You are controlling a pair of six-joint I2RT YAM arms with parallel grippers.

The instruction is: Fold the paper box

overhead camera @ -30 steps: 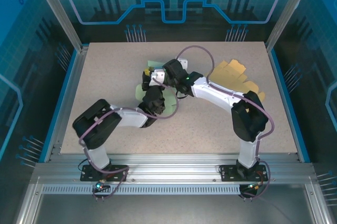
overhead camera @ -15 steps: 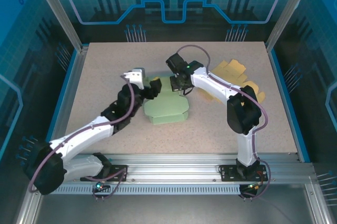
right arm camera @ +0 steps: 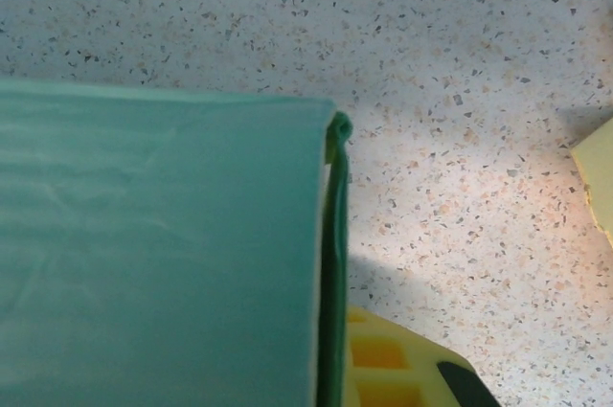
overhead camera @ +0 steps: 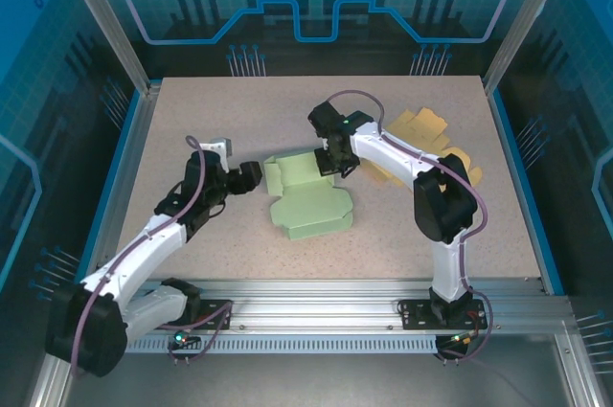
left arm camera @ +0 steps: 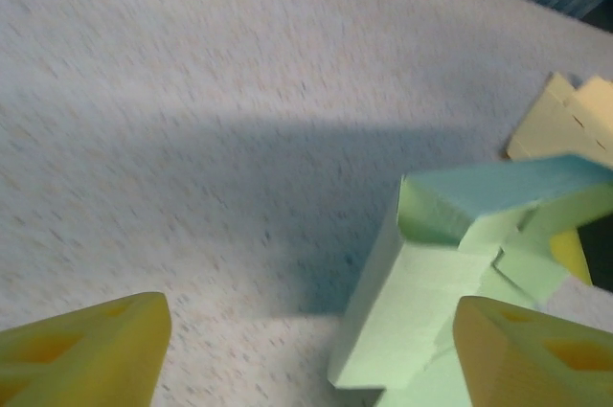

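Observation:
The light green paper box (overhead camera: 308, 202) lies partly folded in the middle of the table, its back wall raised. My left gripper (overhead camera: 255, 177) hovers just left of it, open, with nothing between the yellow fingertips (left arm camera: 86, 350). In the left wrist view the left gripper (left arm camera: 311, 359) faces the box's near corner (left arm camera: 421, 292). My right gripper (overhead camera: 335, 164) sits at the box's back edge, shut on the raised wall. The right wrist view shows that green wall (right arm camera: 153, 244) on edge against one yellow finger (right arm camera: 393, 364); the other finger is hidden behind the paper.
Several flat tan paper blanks (overhead camera: 433, 145) lie fanned out at the back right, one corner (right arm camera: 599, 177) near the right gripper. Blue rails (overhead camera: 115, 187) border the speckled table (overhead camera: 211, 120), and metal posts stand at the back corners.
My left gripper has opened, let go of the box and drawn back to the left. The box has settled lower and flatter. The right gripper keeps its hold at the back edge.

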